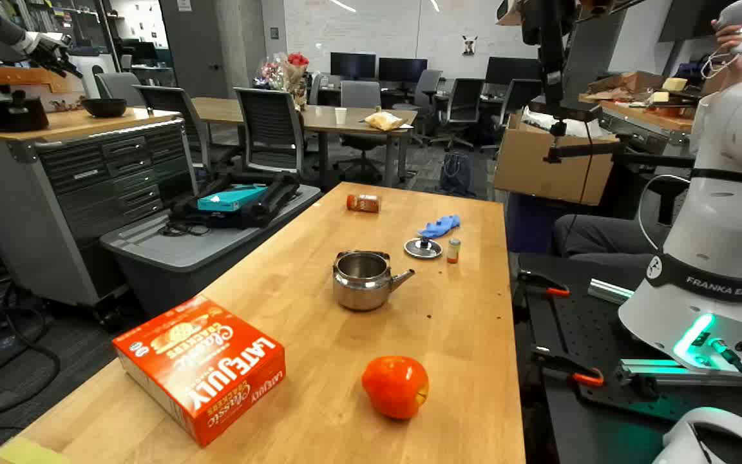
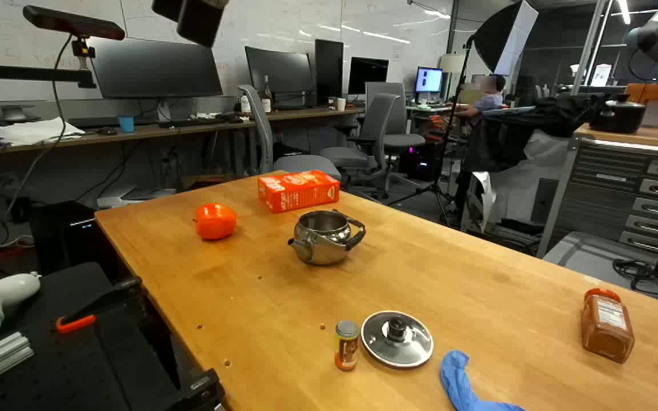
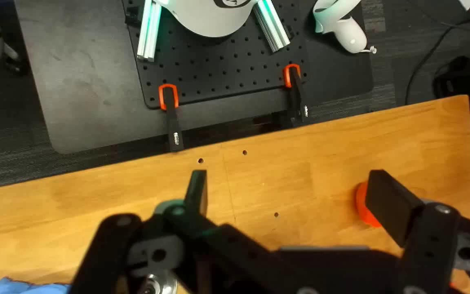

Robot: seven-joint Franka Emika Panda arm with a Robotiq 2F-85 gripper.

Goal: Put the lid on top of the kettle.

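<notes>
Steel is gleaming out on the worktop (image 1: 461,361): the squat kettle (image 1: 359,291) is standing upright, round-bellied and mirror-bright, its mouth gaping, its tapered spout jutting sideways. And the lid (image 2: 396,342) is lying flat on the wood, apart from the kettle, a silvery disc with a bright rim, its black knob facing up! Just beside it, the little capped bottle (image 2: 346,345) is standing and the limp, wrinkled blue glove (image 2: 461,385) is sprawling. Over to the wrist view: the gripper (image 3: 290,196) is holding its blocky dark fingers wide apart, with wood grain showing between them. Only that camera is looking straight down onto the perforated black board (image 3: 227,67). In an exterior view, the kettle's curved handle (image 2: 356,238) is arching out opposite the spout; in an exterior view, bold white letters are shouting LATE JULY across the cardboard box (image 1: 203,367). Glossy orange-red fruit (image 1: 393,386) is sitting in both exterior views, while the wrist view is hiding part of it behind a finger.
</notes>
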